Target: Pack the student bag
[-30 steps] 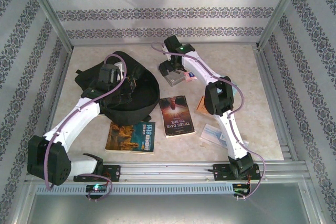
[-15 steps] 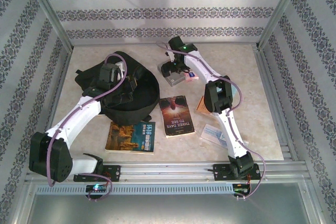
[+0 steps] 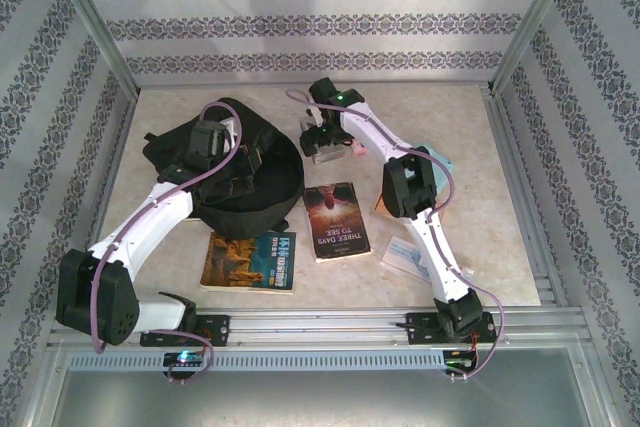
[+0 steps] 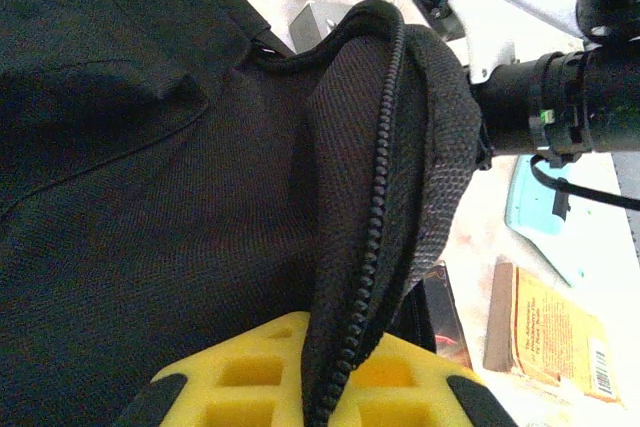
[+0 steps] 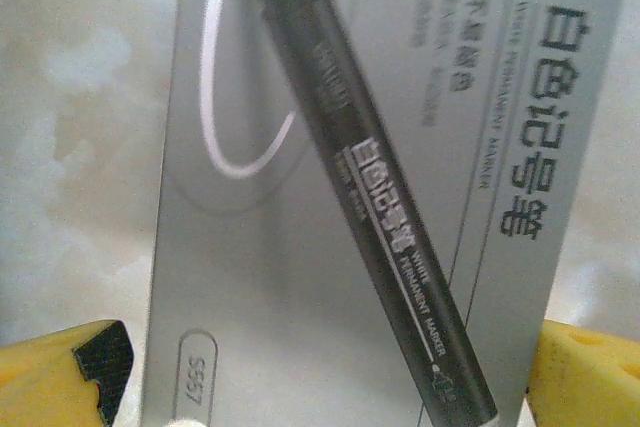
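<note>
The student bag (image 3: 235, 172) is a big black soft backpack lying at the table's left centre. My left gripper (image 3: 236, 153) is shut on its open zip edge. In the left wrist view the yellow fingers (image 4: 240, 377) pinch the zip strip, and the bag's (image 4: 150, 197) fabric is held up as a flap. My right gripper (image 3: 323, 135) hangs open over a grey marker box (image 3: 335, 152) at the back centre. In the right wrist view the box (image 5: 300, 247) lies between the spread yellow fingertips (image 5: 60, 382) of the gripper (image 5: 330, 387), with a dark marker pictured on its lid.
A dark book (image 3: 335, 219) and a yellow-blue book (image 3: 250, 259) lie in front of the bag. An orange book (image 3: 384, 203), a pale blue item (image 3: 441, 161) and a white packet (image 3: 405, 255) lie by the right arm. Patterned walls close three sides.
My right gripper has moved down, staying over the marker box. The left gripper keeps its hold on the zip edge and has not moved.
</note>
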